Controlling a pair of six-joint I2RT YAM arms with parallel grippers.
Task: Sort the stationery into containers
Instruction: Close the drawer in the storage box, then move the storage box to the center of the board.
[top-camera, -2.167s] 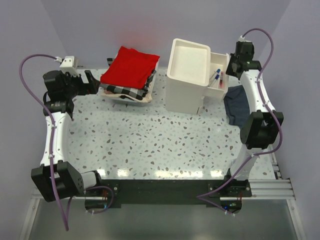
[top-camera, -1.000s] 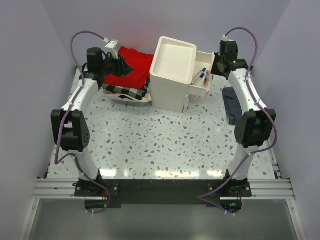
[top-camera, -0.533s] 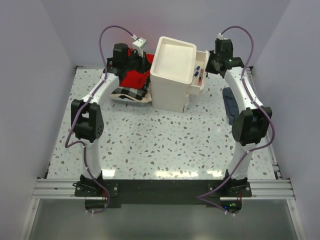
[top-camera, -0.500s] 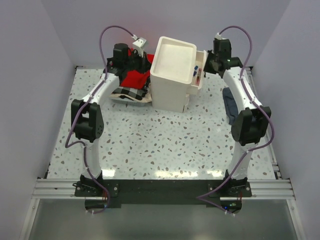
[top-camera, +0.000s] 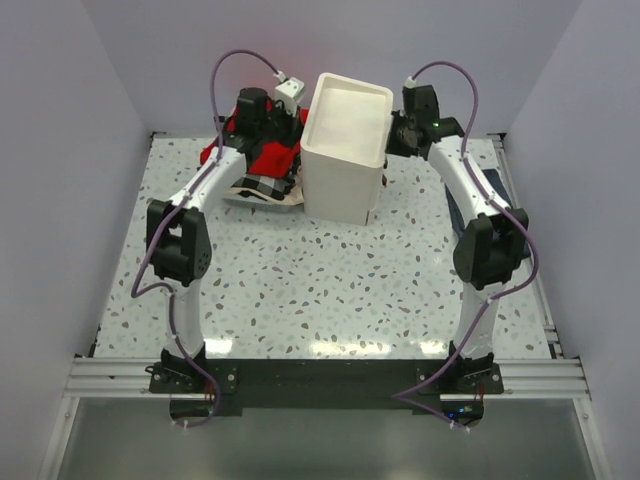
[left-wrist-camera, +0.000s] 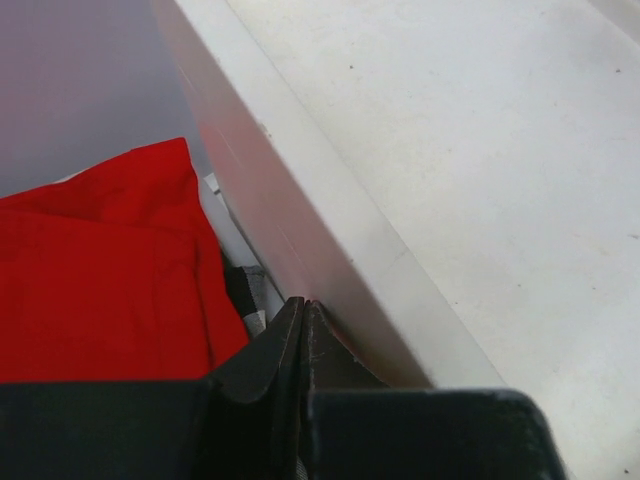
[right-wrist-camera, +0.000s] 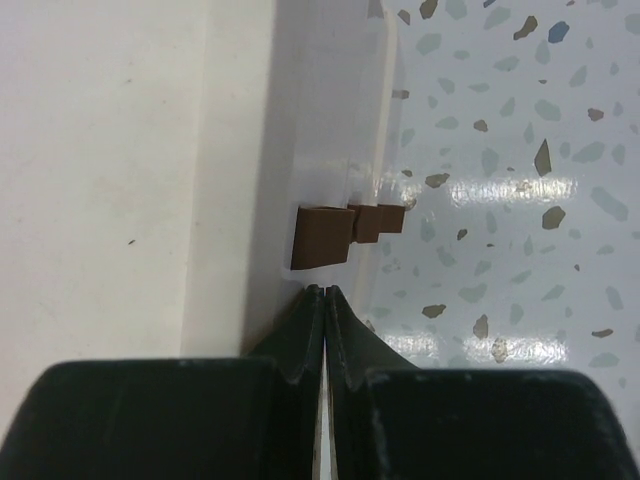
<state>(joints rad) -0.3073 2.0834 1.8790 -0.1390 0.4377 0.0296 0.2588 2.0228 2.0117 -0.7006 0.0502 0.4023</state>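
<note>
The containers are the drawers of a tall white box unit (top-camera: 345, 150) at the back middle of the table, and all are pushed in. Their small brown handles (right-wrist-camera: 322, 238) line the unit's right face. My right gripper (top-camera: 393, 135) is shut and empty, its tips (right-wrist-camera: 325, 292) just below the nearest handle against that face. My left gripper (top-camera: 296, 124) is shut on nothing, its tips (left-wrist-camera: 303, 302) against the unit's upper left edge (left-wrist-camera: 330, 230). No stationery shows in any view.
A stack of red and checked folded cloths (top-camera: 262, 165) lies just left of the unit, under my left arm; the red cloth (left-wrist-camera: 100, 280) fills the left of the left wrist view. A dark blue-grey cloth (top-camera: 493, 186) lies mostly under my right arm. Speckled tabletop (right-wrist-camera: 500, 150).
The drawer that stood open on the unit's right with pens in it is now pushed in, my right gripper moving left with it. My left gripper closed and came up against the unit's left side.
</note>
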